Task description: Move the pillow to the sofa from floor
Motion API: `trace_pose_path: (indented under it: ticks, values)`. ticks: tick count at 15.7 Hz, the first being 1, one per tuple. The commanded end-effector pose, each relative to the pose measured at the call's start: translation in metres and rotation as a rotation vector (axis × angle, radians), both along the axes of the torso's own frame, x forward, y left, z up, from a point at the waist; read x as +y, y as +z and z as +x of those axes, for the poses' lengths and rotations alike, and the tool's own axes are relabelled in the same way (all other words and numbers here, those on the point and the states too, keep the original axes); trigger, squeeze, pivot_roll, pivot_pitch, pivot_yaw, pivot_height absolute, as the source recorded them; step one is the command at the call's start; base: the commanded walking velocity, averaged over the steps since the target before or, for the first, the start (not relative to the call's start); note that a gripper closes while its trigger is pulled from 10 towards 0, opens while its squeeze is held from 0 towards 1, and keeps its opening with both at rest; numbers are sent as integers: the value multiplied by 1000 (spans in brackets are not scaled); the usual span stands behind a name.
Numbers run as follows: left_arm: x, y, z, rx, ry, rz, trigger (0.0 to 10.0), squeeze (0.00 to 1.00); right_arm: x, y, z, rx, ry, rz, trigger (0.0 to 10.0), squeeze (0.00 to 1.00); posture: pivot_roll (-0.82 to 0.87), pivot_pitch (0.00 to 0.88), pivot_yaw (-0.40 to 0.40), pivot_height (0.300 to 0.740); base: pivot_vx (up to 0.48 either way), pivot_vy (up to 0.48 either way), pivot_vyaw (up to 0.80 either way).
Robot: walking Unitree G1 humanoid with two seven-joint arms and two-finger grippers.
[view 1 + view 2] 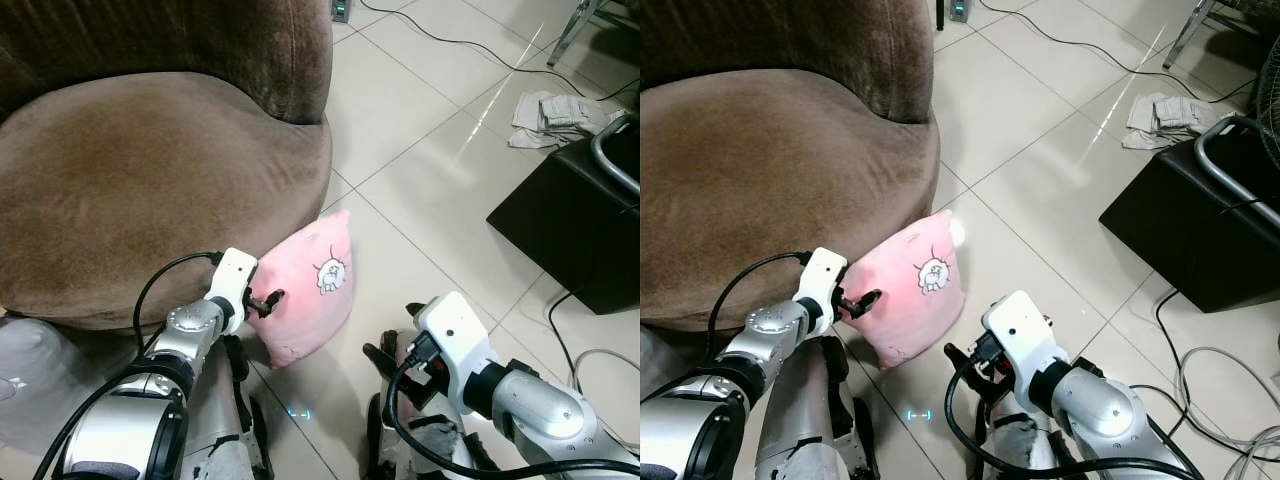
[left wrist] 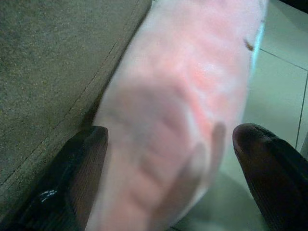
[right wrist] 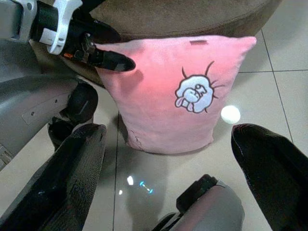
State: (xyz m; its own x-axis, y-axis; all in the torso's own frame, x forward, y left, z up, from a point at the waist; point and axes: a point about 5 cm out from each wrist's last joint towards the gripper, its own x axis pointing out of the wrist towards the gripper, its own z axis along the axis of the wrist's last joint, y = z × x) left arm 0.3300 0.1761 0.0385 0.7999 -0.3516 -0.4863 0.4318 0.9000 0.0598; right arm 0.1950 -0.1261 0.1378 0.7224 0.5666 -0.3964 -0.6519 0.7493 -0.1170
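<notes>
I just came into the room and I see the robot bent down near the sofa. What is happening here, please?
The robot is working on a pink pillow that stands on the tiled floor, leaning against the brown sofa. Its left gripper is at the pillow's upper corner, with the fingers open on either side of the edge. The right gripper waits open just in front of the pillow, not touching it. The pillow is not lifted yet.

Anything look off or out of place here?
Yes: the pink pillow stands on its edge on the floor, leaning against the sofa. The left claw is at its side, open. Crumpled cloth also lies on the tiles.
</notes>
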Motion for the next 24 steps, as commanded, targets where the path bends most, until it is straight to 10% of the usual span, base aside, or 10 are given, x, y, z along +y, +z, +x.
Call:
trace_pose_path:
  ticks: [1,9,10,11,12,15,18,24]
  values:
    - [2,-12,-10,66,-21,31,10000,1000,-2,-5,-4,37,-2,1,10000,0,-223,282,-43,558,0,0,0]
    - [9,-22,-17,57,20,169,10000,1000,4,-5,-17,56,6,13,10000,0,-259,280,-46,558,0,0,0]
    - [7,-24,-18,55,28,175,10000,624,3,-5,-20,58,1,12,10000,0,-268,282,-49,558,0,0,0]
    - [6,-24,-18,55,31,172,10000,624,2,-5,-21,60,-2,11,10000,0,-268,282,-49,558,0,0,0]
    - [3,-26,-19,57,36,166,10000,0,0,-6,-24,66,-6,7,10000,0,-271,288,-50,558,0,0,0]
    - [0,-27,-20,50,46,146,10000,0,-1,-4,-28,68,-10,5,10000,0,-276,284,-53,558,0,0,0]
    - [5,-25,-18,36,95,133,1020,0,-1,-3,-30,71,-11,6,10000,0,-279,288,-58,558,0,0,0]
    - [14,-23,-18,25,146,115,0,0,-3,-2,-32,80,-10,6,10000,0,-283,298,-70,558,0,0,0]
